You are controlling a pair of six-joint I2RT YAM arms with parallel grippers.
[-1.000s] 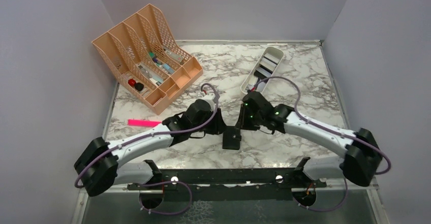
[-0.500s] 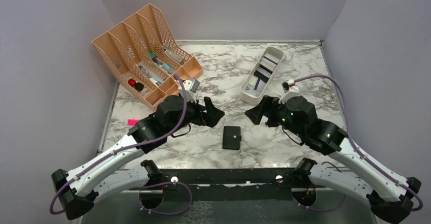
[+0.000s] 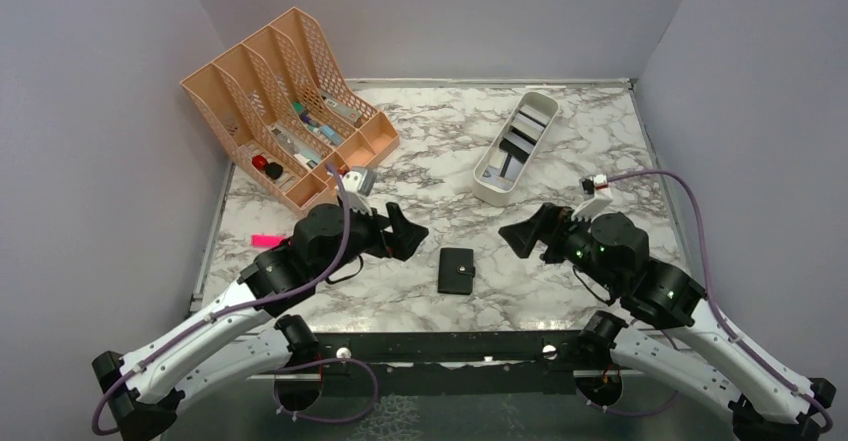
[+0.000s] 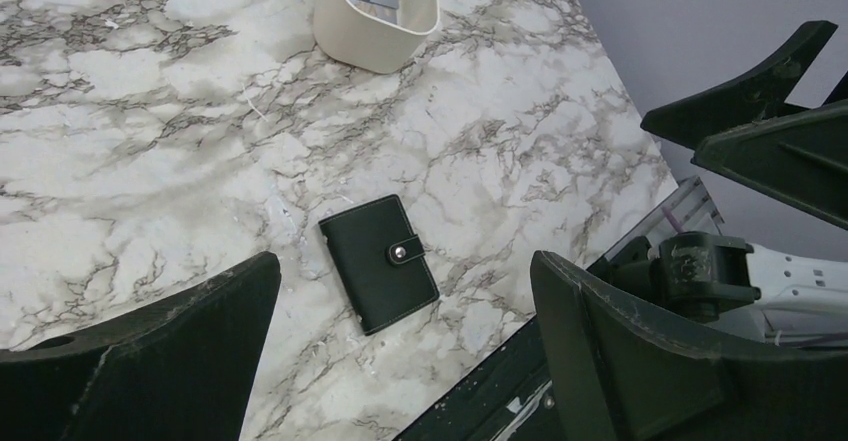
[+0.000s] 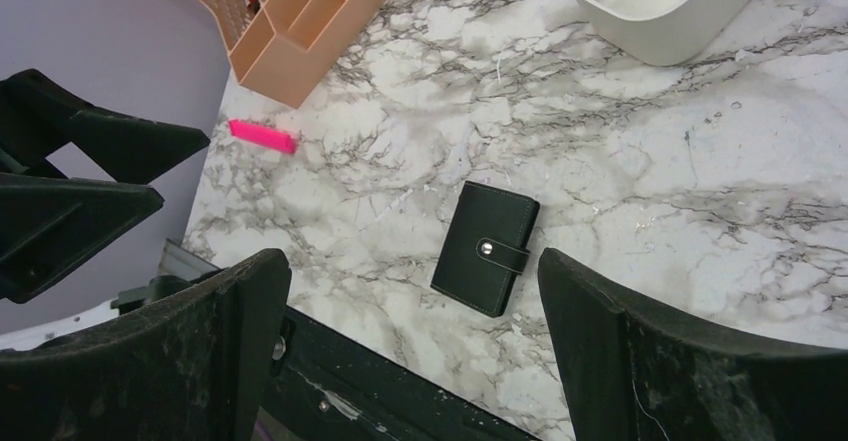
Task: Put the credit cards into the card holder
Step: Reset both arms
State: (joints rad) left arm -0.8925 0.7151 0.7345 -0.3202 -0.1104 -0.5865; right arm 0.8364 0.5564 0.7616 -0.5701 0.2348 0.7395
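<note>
Left tool [image 3: 408,225] and right tool [image 3: 522,240] are hanging spread, empty, flanking the card holder [image 3: 457,270] lying shut on the near bench [image 3: 420,141]; credit cards [image 3: 518,143] are sitting in the far-right tray [image 3: 487,190], so loading seems unfinished.

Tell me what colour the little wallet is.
The wallet is black, with a silver snap; clearest in the left wrist view.

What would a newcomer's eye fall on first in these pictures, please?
First, the small black card holder, snapped shut, lying alone mid-way across the white marble-patterned table. The left gripper and right gripper hang open on either side of it, touching nothing. Behind, a peach plastic mesh desk organiser stands far left, and a white oblong tray holding grey and dark cards far right.
</note>
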